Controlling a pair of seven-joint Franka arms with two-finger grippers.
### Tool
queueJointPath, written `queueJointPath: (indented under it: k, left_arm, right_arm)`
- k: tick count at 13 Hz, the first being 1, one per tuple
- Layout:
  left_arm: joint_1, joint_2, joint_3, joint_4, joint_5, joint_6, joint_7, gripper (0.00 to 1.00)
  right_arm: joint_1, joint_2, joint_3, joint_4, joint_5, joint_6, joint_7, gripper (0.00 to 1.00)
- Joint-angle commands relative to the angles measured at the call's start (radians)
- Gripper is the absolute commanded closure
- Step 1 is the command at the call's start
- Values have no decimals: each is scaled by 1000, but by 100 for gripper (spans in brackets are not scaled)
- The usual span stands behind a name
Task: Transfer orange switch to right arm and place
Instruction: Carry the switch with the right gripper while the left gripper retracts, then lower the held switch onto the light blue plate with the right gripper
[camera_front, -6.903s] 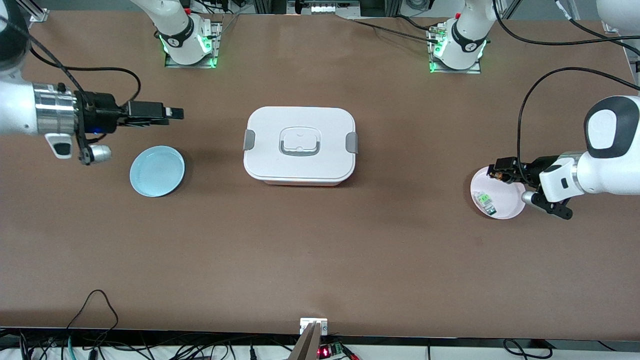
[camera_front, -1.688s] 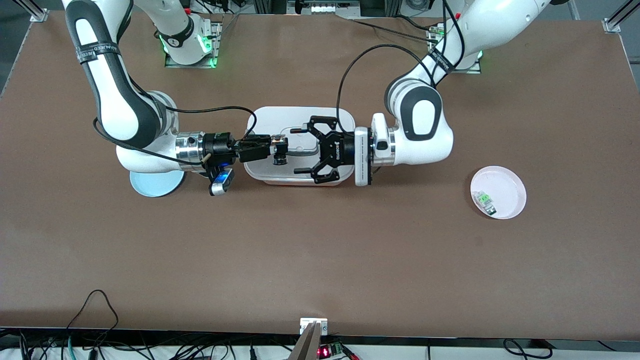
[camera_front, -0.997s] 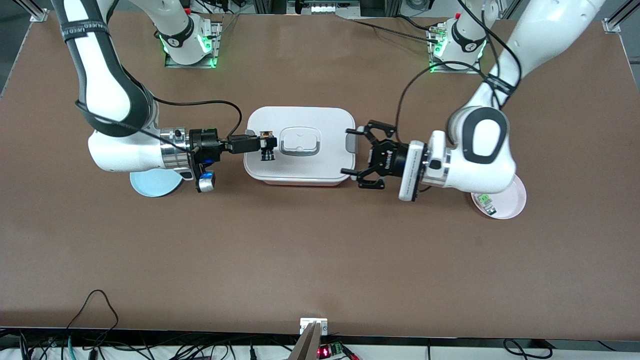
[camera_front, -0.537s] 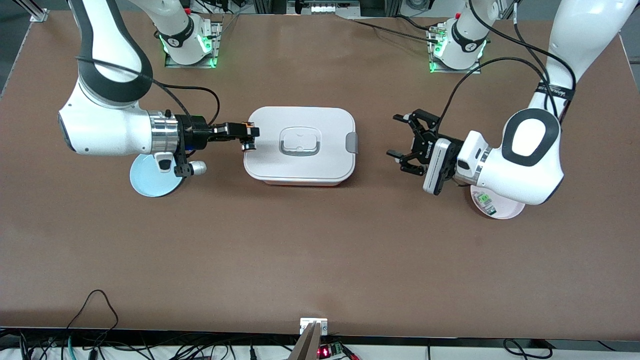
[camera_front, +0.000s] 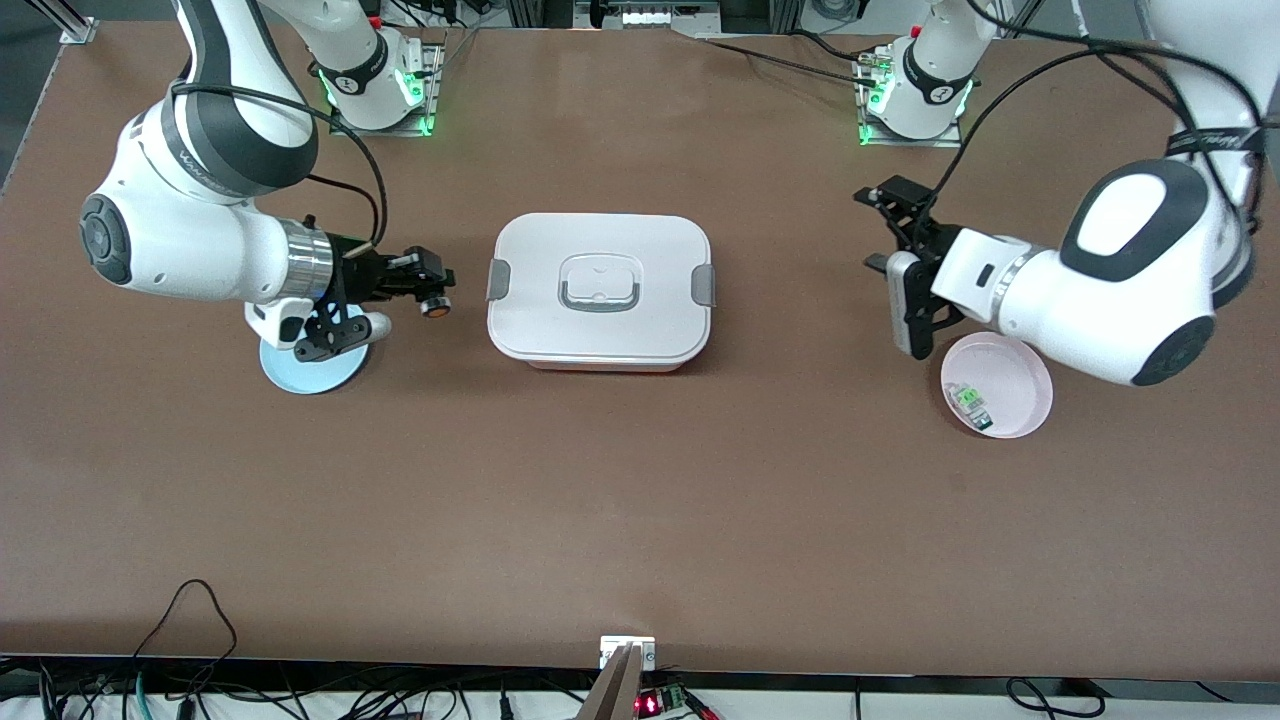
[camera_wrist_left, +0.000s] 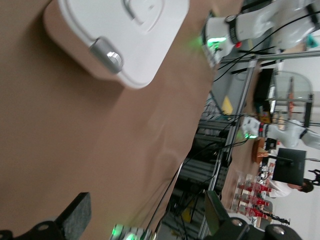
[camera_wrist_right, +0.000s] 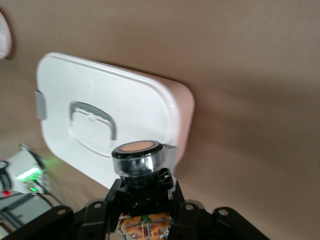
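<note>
The handover looks finished and the placing step is in hand. The right gripper (camera_front: 432, 288) is clamped on the orange switch (camera_front: 436, 307), which juts from its fingertips with its round orange-topped cap facing outward; in the right wrist view the switch (camera_wrist_right: 141, 170) sits squarely between the 2 black fingers (camera_wrist_right: 97, 212). The gripper hangs over bare table between the white lidded box (camera_front: 600, 290) and the blue plate (camera_front: 305, 370), and the plate lies partly under the wrist.

The left gripper (camera_front: 900, 235) stands wide and empty, raised near the pink plate (camera_front: 1010, 375), where a small green-and-clear component (camera_front: 968, 400) lies. That arm is drawing back.

Judging from the layout, the blue plate is the likely target. The next move would call for drawing the gripper back and down over the plate, then opening the fingers only once the switch is low enough not to bounce or roll.

The brown table (camera_front: 640, 520) is flat and matte. Cables run along its edges, and the left wrist view shows metal framing and lab gear around it.
</note>
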Motion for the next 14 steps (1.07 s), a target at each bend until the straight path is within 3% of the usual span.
queueJointPath:
  k: [1,5,8,9,11,14]
  left_arm:
    - [-1,4,-9,126,179,-85,-158,0]
    - [-28,4,-9,184,484,-56,-293,0]
    - [-50,27,8,238,596,56,-363,0]
    - [-59,11,20,218,613,96,-370,0]
    - [-152,-85,179,137,600,180,-366,0]
    - [-250,-322,388,-166,476,436,-398,0]
  right_arm:
    - [-45,-11,9,-18,-117,0,-146,86]
    - [-74,2,9,-27,-327,17,-321,86]
    - [-111,5,9,-65,-450,83,-510,86]
    - [-129,8,9,-88,-455,117,-556,86]
    - [-169,14,9,-134,-456,186,-649,86]
    - [-206,14,9,-200,-513,272,-823,86]
